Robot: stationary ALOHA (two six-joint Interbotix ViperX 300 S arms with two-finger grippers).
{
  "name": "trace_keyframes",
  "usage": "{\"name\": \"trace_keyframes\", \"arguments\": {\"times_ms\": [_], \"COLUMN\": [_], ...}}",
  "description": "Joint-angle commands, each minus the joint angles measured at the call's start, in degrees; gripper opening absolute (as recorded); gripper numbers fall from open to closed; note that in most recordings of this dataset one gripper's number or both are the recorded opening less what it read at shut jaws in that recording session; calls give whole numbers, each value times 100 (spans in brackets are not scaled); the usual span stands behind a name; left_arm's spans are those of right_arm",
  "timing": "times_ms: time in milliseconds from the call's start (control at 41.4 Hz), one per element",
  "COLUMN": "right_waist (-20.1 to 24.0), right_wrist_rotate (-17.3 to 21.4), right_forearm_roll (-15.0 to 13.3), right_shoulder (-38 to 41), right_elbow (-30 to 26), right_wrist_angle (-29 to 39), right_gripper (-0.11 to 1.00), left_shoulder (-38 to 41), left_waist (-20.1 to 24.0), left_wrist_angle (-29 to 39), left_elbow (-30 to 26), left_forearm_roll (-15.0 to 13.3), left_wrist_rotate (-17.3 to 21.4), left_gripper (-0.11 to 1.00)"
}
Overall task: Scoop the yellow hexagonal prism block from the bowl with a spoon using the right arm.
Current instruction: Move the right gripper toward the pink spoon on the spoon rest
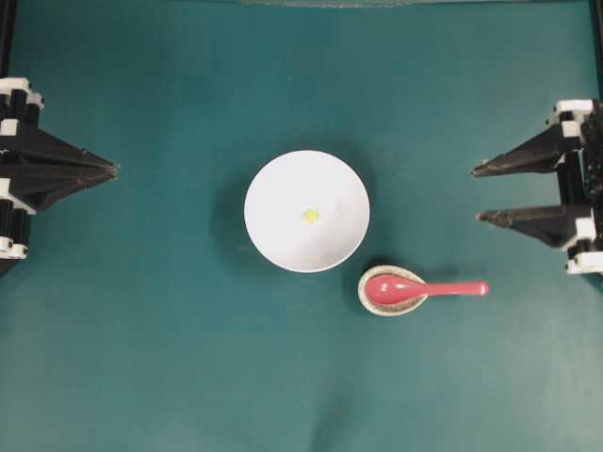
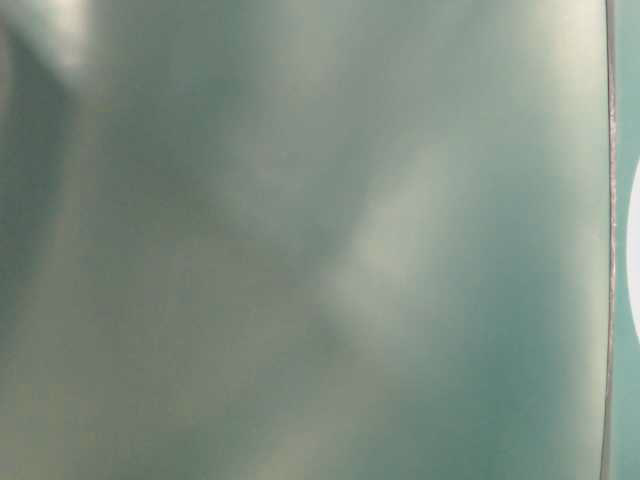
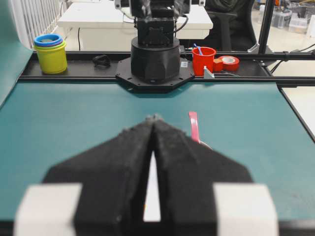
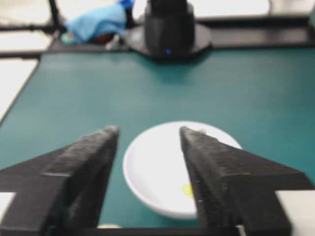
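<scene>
Nothing of the task done yet, judging from the layout. Red-pink soup spoon (image 1: 419, 288) untouched, scoop resting in a speckled beige spoon rest (image 1: 380, 303) just beside the white bowl (image 1: 273, 235) at its five o'clock, handle pointing to three o'clock. Yellow hexagonal prism block (image 1: 311, 215) lying inside the bowl, close to its centre. Right gripper (image 1: 480, 193) moving at the table's three o'clock edge, jaws spread wide, holding nothing, well apart from the spoon. Left gripper (image 1: 115, 170) at nine o'clock, jaws pressed together, empty. Left to do: grasp the handle, carry the spoon to the bowl, scoop. Count: one bowl, one block, one spoon, one rest, two grippers.
</scene>
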Motion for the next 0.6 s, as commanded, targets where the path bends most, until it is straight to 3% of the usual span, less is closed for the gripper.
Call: {"name": "trace_keyframes", "arguments": {"times_ms": [0, 242, 580], "right_waist": [35, 246, 800], "right_wrist_rotate": [18, 18, 18], "right_forearm_roll": [9, 18, 422], "right_shoulder": [123, 677, 1793], "right_elbow": [-35, 185, 853], "right_wrist_angle": [-26, -545, -2399], "right_gripper": [60, 58, 58], "left_shoulder": [26, -79, -62], "left_waist": [9, 9, 9], "left_wrist_angle": [-18, -18, 35], "left_elbow": [-88, -105, -105], "left_forearm_roll": [18, 18, 18], "left_wrist_rotate": [-26, -18, 0], "left_gripper": [0, 0, 0]}}
